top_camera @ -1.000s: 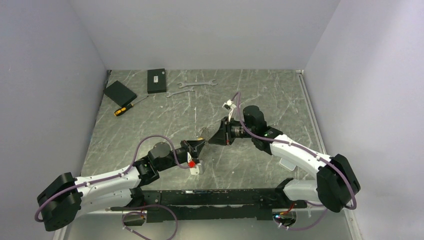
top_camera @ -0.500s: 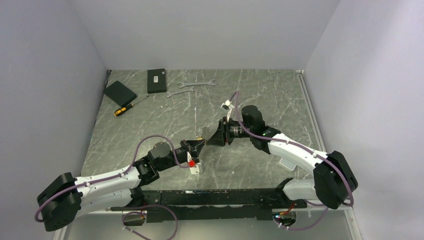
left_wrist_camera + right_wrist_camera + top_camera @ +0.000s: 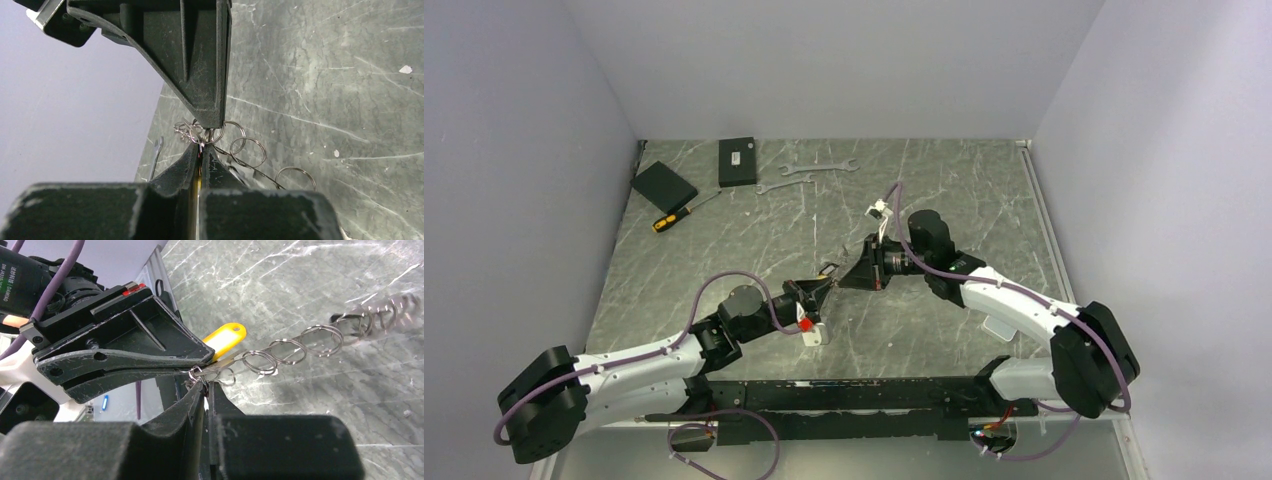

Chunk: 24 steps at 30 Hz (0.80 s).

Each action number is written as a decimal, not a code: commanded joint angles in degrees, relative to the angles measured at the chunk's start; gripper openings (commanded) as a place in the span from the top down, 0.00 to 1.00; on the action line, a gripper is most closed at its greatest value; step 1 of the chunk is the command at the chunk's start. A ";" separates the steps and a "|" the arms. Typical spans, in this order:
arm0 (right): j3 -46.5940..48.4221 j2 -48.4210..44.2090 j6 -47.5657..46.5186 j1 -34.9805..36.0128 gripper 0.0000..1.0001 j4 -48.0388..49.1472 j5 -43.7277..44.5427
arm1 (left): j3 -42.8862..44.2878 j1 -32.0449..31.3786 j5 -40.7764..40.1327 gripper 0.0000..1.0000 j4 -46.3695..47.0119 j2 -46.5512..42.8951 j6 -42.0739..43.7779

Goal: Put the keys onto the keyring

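My two grippers meet tip to tip above the middle of the table. My left gripper (image 3: 821, 287) (image 3: 201, 149) is shut on the yellow key (image 3: 226, 337), a flat piece with a slot at its end; a yellow edge shows between its jaws. My right gripper (image 3: 846, 279) (image 3: 206, 385) is shut on the near end of the keyring (image 3: 272, 356), a thin silvery wire strung with several small rings. It trails off to the right above the table. The keyring also shows in the left wrist view (image 3: 246, 163). Other keys are not discernible.
Two silver wrenches (image 3: 821, 167) (image 3: 774, 187) lie at the back of the table. Two black boxes (image 3: 737, 161) (image 3: 663, 184) and a yellow-handled screwdriver (image 3: 672, 217) lie at the back left. Walls close in the table on three sides.
The right gripper is still close against the left gripper. Both stay shut and tip to tip.
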 commanded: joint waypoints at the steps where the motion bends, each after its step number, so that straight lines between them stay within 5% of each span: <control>1: 2.12 -2.02 -2.69 0.86 0.85 -1.34 0.31 | 1.08 -0.65 2.57 1.00 9.08 -0.46 -1.05; 3: 2.36 -2.40 -3.27 0.86 0.79 -2.23 1.11 | 0.98 -0.70 2.76 1.00 9.29 -0.43 -1.24; 24: 4.59 -0.71 -3.50 1.47 0.77 -0.99 -0.94 | 0.09 -0.68 3.31 1.00 10.26 1.33 -2.08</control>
